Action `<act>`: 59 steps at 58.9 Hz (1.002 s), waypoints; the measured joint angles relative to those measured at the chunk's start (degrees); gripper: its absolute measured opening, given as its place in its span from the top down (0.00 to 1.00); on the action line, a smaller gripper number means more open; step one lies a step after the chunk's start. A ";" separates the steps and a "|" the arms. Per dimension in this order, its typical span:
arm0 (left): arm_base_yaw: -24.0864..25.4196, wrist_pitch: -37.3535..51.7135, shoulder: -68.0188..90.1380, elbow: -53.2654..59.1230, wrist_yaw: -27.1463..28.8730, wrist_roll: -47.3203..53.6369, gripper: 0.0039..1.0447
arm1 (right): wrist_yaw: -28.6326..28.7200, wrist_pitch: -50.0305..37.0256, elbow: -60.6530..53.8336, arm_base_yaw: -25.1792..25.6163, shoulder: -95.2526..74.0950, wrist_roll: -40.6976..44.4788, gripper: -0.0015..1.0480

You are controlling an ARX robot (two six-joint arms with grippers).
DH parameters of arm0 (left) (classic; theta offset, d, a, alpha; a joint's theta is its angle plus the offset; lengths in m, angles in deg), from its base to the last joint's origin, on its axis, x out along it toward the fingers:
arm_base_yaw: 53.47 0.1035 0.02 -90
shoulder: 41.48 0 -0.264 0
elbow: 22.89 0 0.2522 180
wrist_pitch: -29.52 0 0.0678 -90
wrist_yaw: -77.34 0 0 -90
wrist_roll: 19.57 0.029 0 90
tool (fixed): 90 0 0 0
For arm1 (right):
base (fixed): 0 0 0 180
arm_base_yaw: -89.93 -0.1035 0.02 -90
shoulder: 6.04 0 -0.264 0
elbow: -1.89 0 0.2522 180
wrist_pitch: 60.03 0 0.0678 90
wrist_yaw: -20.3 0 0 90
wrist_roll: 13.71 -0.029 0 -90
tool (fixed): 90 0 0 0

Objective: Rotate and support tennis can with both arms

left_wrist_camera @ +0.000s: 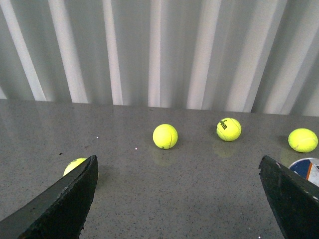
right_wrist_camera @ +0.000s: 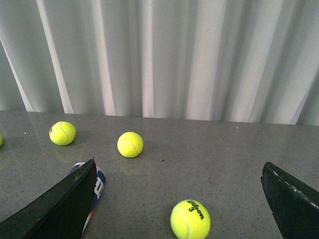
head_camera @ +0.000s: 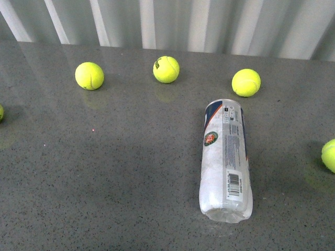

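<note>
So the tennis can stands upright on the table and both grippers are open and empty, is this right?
Not quite. The tennis can lies on its side on the table, not upright, as the front view shows. The left gripper and the right gripper are indeed open and empty.

A glossy, speckled grey tabletop (head_camera: pixel 104 183) runs back to a pale pleated curtain (head_camera: pixel 172 21)

Even, soft light; all views sharp, with faint sheen on the table (head_camera: pixel 104 178).
</note>
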 joint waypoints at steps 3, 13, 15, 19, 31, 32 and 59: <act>0.00 0.00 0.00 0.00 0.00 0.00 0.06 | 0.00 0.00 0.00 0.00 0.02 0.00 0.07; 0.00 0.00 0.00 0.00 0.00 0.00 0.06 | 0.00 0.00 0.00 0.00 0.00 0.00 0.07; 0.00 0.00 0.00 0.00 0.00 0.00 0.06 | 0.00 0.00 0.00 0.00 0.02 0.00 0.07; 0.00 0.00 0.00 0.00 0.00 0.00 0.06 | 0.00 0.00 0.00 0.00 0.02 0.00 0.07; 0.00 0.00 0.00 0.00 0.00 0.00 0.06 | 0.00 0.00 0.00 0.00 0.00 0.00 0.07; 0.00 0.00 0.00 0.00 0.00 0.00 0.06 | 0.00 0.00 0.00 0.00 0.02 0.00 0.07; 0.00 0.00 0.00 0.00 0.00 0.00 0.06 | -5.90 6.38 3.63 -1.20 -5.51 0.04 0.07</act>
